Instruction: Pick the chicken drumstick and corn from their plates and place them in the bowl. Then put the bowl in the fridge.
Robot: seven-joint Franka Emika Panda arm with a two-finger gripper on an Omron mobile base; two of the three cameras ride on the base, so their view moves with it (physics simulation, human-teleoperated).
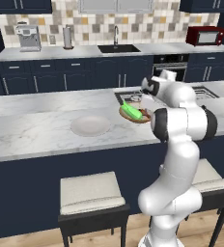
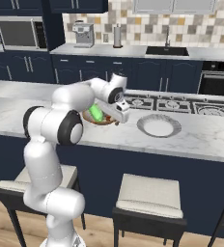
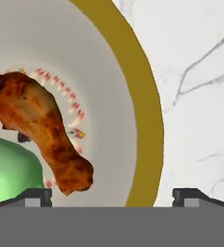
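Inside the bowl (image 3: 145,96) on the marble counter (image 1: 32,130) lie the chicken drumstick (image 3: 39,130) and corn (image 3: 10,169). The gripper (image 3: 112,195) hangs open astride the rim, apparently positioned to pinch it squarely before lifting toward the fridge.

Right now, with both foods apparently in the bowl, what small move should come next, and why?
Probably lower the pincer to grip the bowl's rim. The chicken drumstick and corn already lie inside the bowl, both plates look bare, and the open fingertips straddle the rim, so only carrying the bowl to the fridge seems left.
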